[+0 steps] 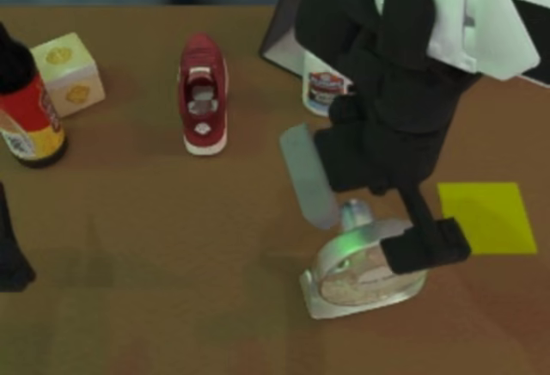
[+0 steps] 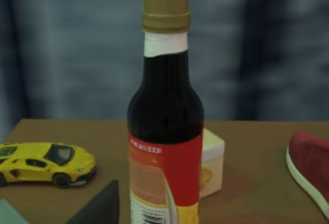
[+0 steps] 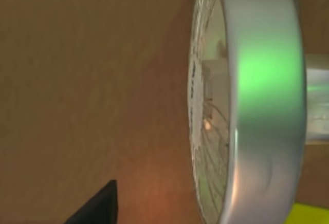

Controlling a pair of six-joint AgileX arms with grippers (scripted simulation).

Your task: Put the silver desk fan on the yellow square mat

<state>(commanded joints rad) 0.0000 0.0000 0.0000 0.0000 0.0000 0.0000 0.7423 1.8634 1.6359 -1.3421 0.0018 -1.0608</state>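
Observation:
The silver desk fan (image 1: pixel 357 272) stands front and centre on the table, its beige grille facing the front edge and its rear knob (image 1: pixel 354 214) pointing back. The yellow square mat (image 1: pixel 486 217) lies flat just to its right, with nothing on it. My right gripper (image 1: pixel 411 255) is above the fan and open. In the right wrist view the fan's rim (image 3: pixel 262 106) fills one side. One dark fingertip (image 3: pixel 100 207) stands well clear of the grille, and the other finger is hidden. My left gripper (image 1: pixel 10 255) is parked at the table's left edge, open.
A dark sauce bottle (image 1: pixel 26 108) and a pale cube (image 1: pixel 69 74) stand at the back left, and a red shoe (image 1: pixel 204 95) sits behind centre. A white glue bottle (image 1: pixel 325 87) and a grey slab (image 1: pixel 308 173) lie behind the fan. A yellow toy car (image 2: pixel 46 162) shows in the left wrist view.

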